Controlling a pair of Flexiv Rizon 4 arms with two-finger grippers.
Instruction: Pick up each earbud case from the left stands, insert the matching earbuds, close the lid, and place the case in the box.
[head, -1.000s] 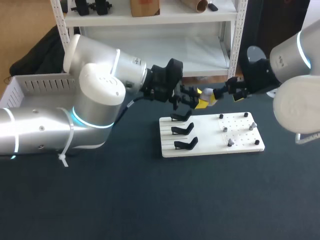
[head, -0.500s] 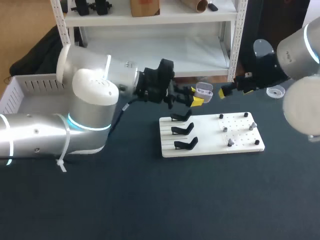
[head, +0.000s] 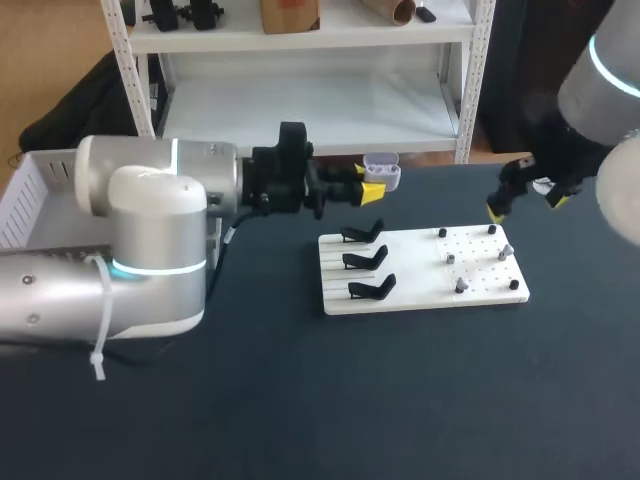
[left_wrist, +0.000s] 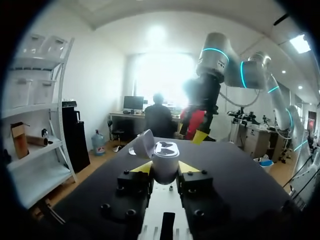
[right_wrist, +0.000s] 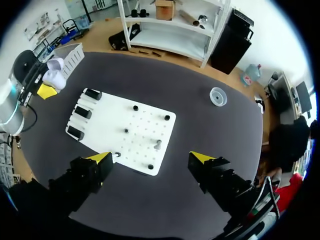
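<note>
Case (left_wrist: 162, 156) open-lidded, clamped in left hand (left_wrist: 165, 168); right hand (right_wrist: 151, 157) spread above board (right_wrist: 112, 117).

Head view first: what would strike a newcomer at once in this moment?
The left gripper holds a white earbud case, lid open, in the air past the far edge of the white board. The right gripper hangs wide open and empty, high over the table near that board. The board's three black stands are bare.
</note>
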